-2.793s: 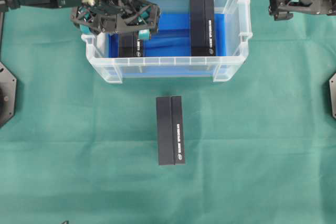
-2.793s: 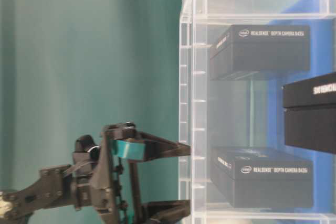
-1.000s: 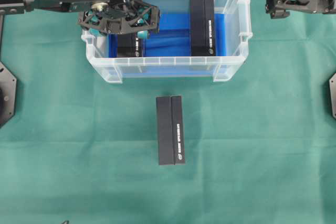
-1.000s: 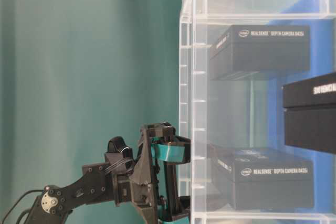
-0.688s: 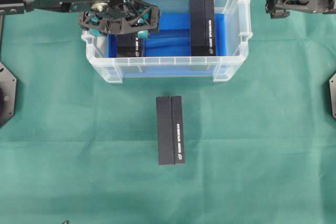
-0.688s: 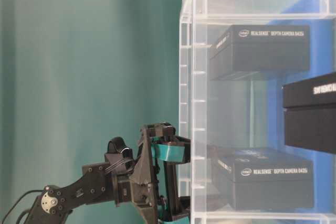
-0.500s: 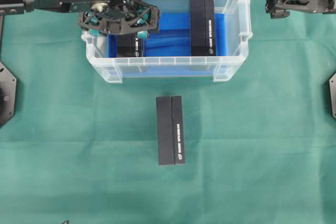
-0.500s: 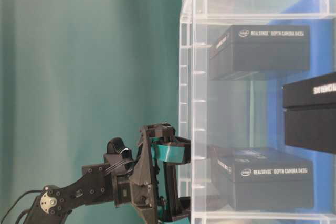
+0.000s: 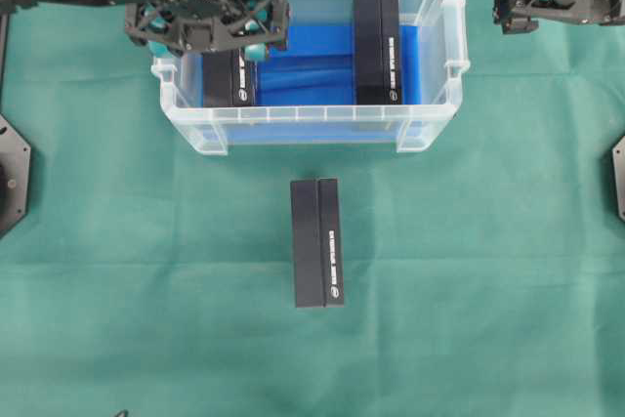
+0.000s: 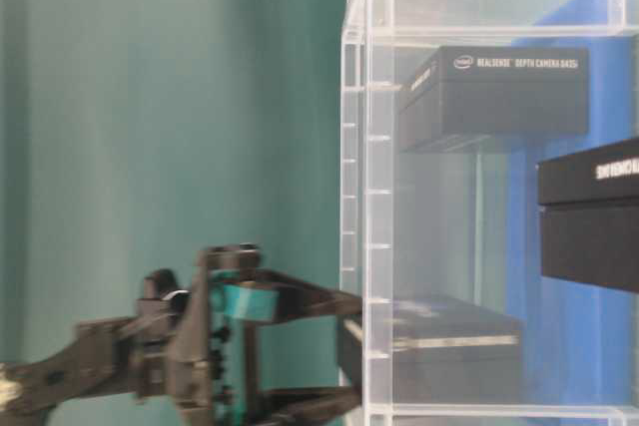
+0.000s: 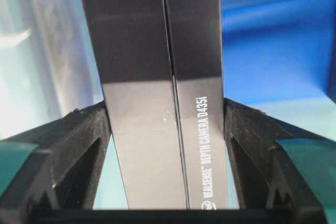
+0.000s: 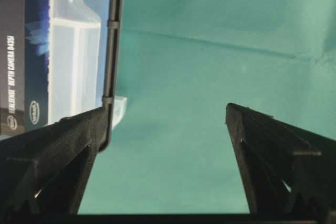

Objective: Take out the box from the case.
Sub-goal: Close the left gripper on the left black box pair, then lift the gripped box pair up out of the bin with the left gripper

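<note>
my left claw (image 11: 165, 129) is squeezing a long black box (image 9: 229, 78) from both sides, inside the left end of the clear plastic case (image 9: 305, 124). the box is dark and shiny, with a thin line down its middle and small white words that say "depth camera d435i". in the side view it looks blurry and its near end pokes just past the rim of the case, so it is partly lifted but not out. the case has see-through walls, a thick rim and a bright blue floor.

a second black box (image 9: 376, 46) lies in the right part of the case. a third black box (image 9: 317, 242) lies on the green cloth (image 9: 488, 261) in front of the case, well apart from it.

my right claw (image 12: 165, 124) hangs wide apart over the green cloth beside the case, with nothing in it.
</note>
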